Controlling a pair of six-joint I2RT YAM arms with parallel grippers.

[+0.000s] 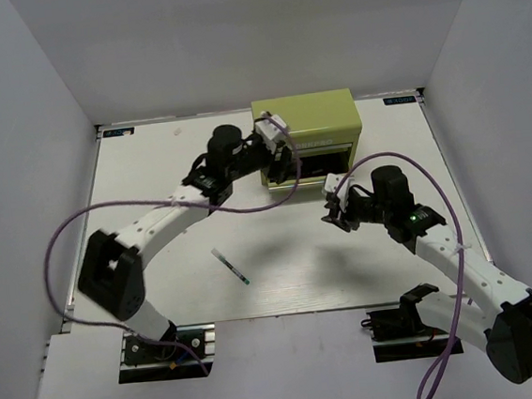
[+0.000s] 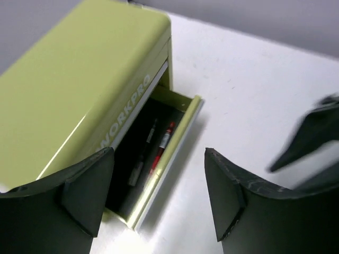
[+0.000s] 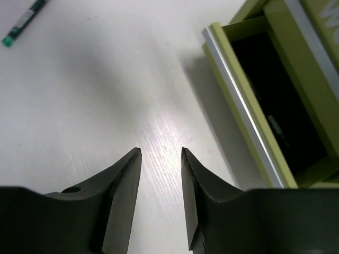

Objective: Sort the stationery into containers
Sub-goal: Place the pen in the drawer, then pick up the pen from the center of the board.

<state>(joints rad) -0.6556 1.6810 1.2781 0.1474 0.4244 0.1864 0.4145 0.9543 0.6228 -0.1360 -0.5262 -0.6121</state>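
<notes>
The olive-green box (image 1: 305, 118) stands at the back of the table with its bottom drawer (image 1: 327, 162) pulled out. In the left wrist view the drawer (image 2: 185, 132) holds a red-white pen (image 2: 162, 147) and a dark grey pen (image 2: 142, 156). My left gripper (image 1: 287, 164) is open and empty, high above the drawer's left part. My right gripper (image 1: 335, 212) is open and empty, well above bare table in front of the drawer (image 3: 161, 152). A green-tipped pen (image 1: 231, 266) lies on the table, also in the right wrist view (image 3: 24, 21).
The drawer's silver front rail (image 3: 246, 114) runs diagonally just right of my right fingers (image 3: 196, 180). My right gripper shows blurred at the right edge of the left wrist view (image 2: 312, 140). White walls close the table on three sides.
</notes>
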